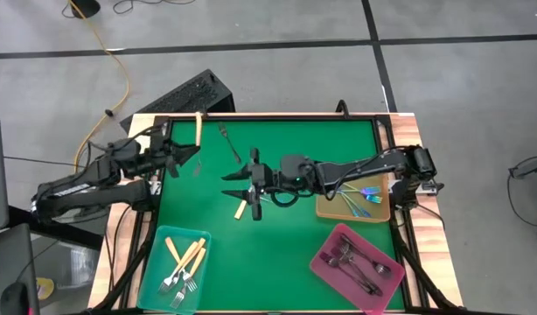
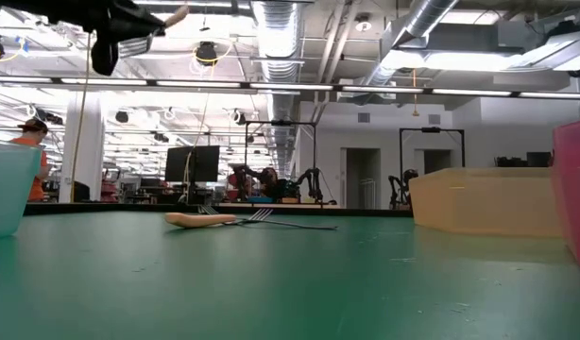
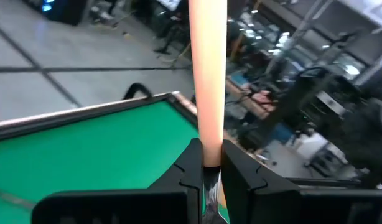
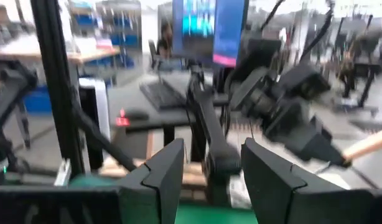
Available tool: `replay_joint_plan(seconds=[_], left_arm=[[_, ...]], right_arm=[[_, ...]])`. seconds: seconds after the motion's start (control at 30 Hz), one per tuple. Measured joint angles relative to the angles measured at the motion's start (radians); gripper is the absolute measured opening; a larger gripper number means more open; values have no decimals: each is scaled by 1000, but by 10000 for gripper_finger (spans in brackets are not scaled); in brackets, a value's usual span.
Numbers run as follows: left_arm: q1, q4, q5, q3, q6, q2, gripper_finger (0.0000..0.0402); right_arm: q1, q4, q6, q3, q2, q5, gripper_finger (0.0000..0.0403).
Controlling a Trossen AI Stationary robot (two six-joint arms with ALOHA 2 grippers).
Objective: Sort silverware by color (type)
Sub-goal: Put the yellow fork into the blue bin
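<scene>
**Figure: Left arm carrying a cream-handled fork above the mat — points of possible failure**

The left gripper [image 1: 183, 156] is pinching a cream-handled fork [image 1: 198, 140] by the neck, fingers [image 3: 192, 168] closed narrowly on the metal just below the handle; the fork is hanging clear of the green mat [image 1: 277, 254] near its far left corner. The right gripper [image 1: 247, 182] is waiting over the middle of the mat with its jaws standing part open and holding nothing. Beneath it one cream-handled fork [image 1: 243, 206] is lying on the mat, and a dark fork [image 1: 228, 140] is lying near the far edge.

The teal tray [image 1: 156, 280] is already holding several cream-handled forks, the tan tray [image 1: 384, 210] the iridescent ones, the pink tray [image 1: 325, 267] the dark ones.

Risks, as judged from this pose: the grip is falling on a slim, smooth neck with the long handle sticking out, so the fork is liable to pivot or slip during the carry. A release made too high over the teal tray is likely to bounce the fork out or onto the rim. The two arms are working close together, so crossing paths is a collision hazard.
</scene>
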Motion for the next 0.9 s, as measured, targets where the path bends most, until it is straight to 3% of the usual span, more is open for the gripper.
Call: replay_joint_plan(seconds=[0.23,0.4,0.57,0.9], left_arm=[[-120,106,-26,0,64,18,16],[-192,205,-72,0,121,72,16],[-250,300,-91,0,185,122,16],[-325,378,-135,0,249,221,16]], right_arm=[[-30,114,75,0,0,-27,182],[-74,111,171,0,0,-104,182],[-100,102,209,0,0,-112,184],[-111,102,231,0,9,-63,251]])
